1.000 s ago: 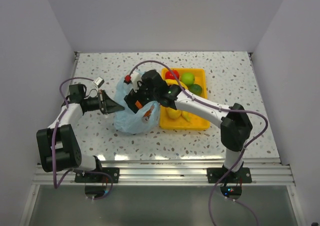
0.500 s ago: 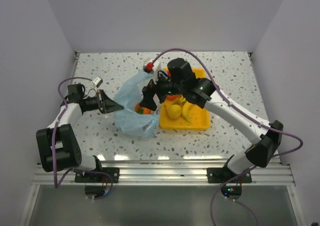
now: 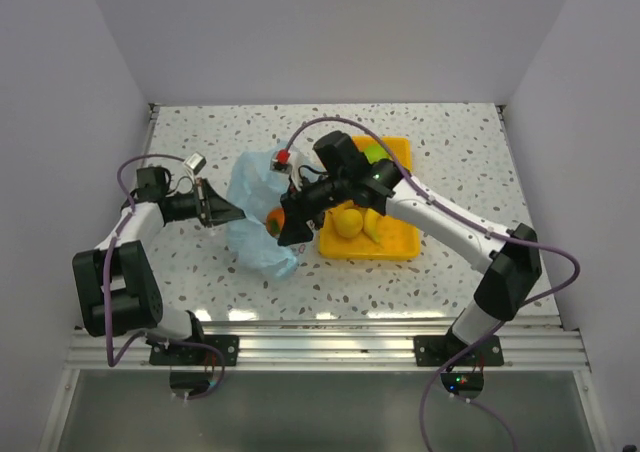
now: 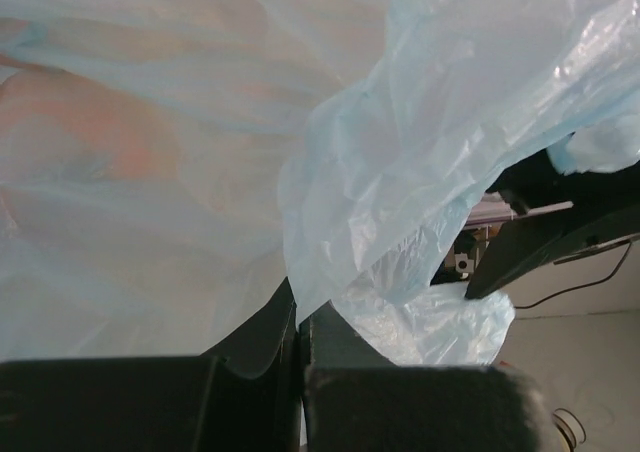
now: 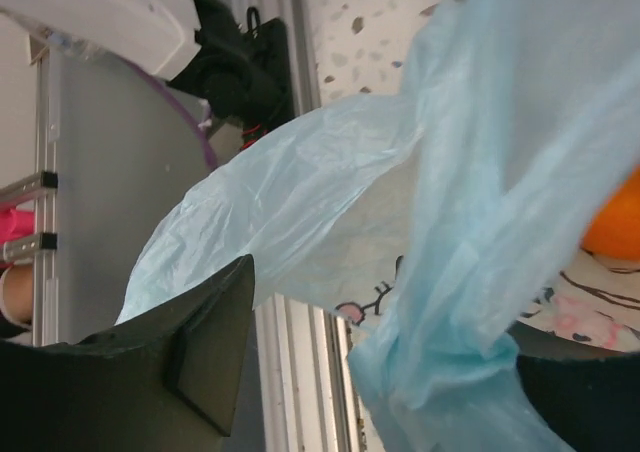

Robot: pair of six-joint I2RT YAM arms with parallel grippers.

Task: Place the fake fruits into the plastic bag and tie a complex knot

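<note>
Top view: the plastic bag lies crumpled on the speckled bench, its mouth pulled open. The left hand is at the bag's left edge, pinched shut on the film. The right hand reaches down into the bag's right side, but its fingers are too dark here to judge. An orange sits inside the bag, below that hand. The yellow tray is just right of the bag and holds a lemon, a banana and, at its far end, a lime.

Left wrist view: the left hand has its two black fingers pressed together, and a fold of the plastic bag rises from the seam between them. The light-blue film fills nearly the whole view.

Right wrist view: the right hand has its fingers set moderately apart. A bunched strand of the plastic bag hangs in the gap. The strand is not yet squeezed. The orange shows at the right edge behind the film, and part of the cartoon print is visible beneath it.
</note>
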